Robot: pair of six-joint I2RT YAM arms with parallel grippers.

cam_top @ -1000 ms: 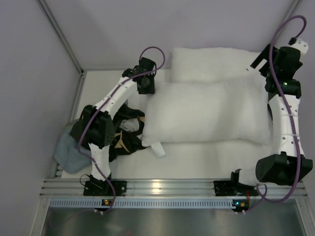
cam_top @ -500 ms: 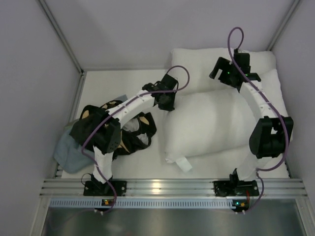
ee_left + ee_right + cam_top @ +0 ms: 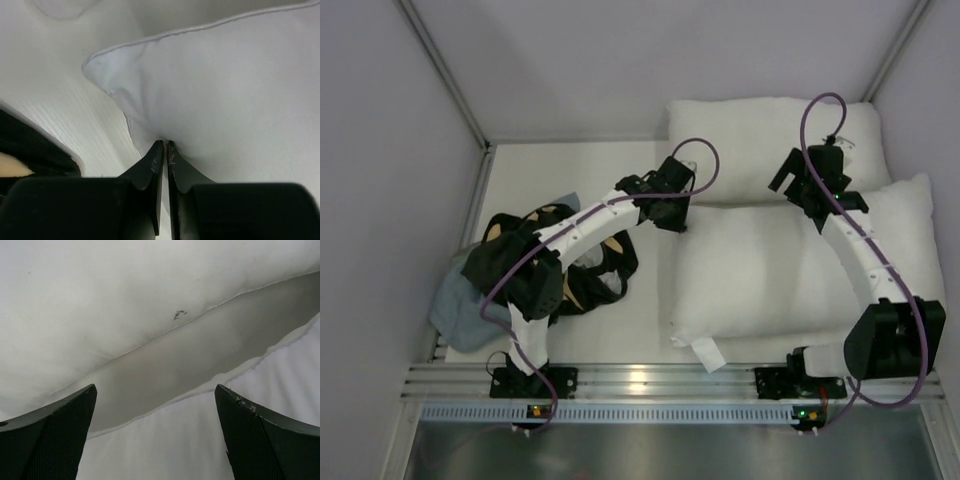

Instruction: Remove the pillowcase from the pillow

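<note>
White table [image 3: 570, 165] is covered at the right by the bare pillow [image 3: 790, 270], with a second pillow [image 3: 760, 125] touching it behind. The pillowcase [image 3: 610, 268] is seen crumpled at the left, apart from the pillow, beneath the left arm [image 3: 580, 225] and beside a grey cloth [image 3: 455, 310]. The left gripper [image 3: 164, 146] is pressed together at the pillow's far-left corner, a fold apparently pinched. The right gripper [image 3: 155, 390] is spread wide above the seam between the pillows. A tag [image 3: 708, 352] is shown at the pillow's near-left corner.

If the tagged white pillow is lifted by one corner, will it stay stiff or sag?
It would probably sag: the pillow looks plump, and its fabric puckers where the left gripper pinches it. Likely light for its size, being so puffy.
</note>
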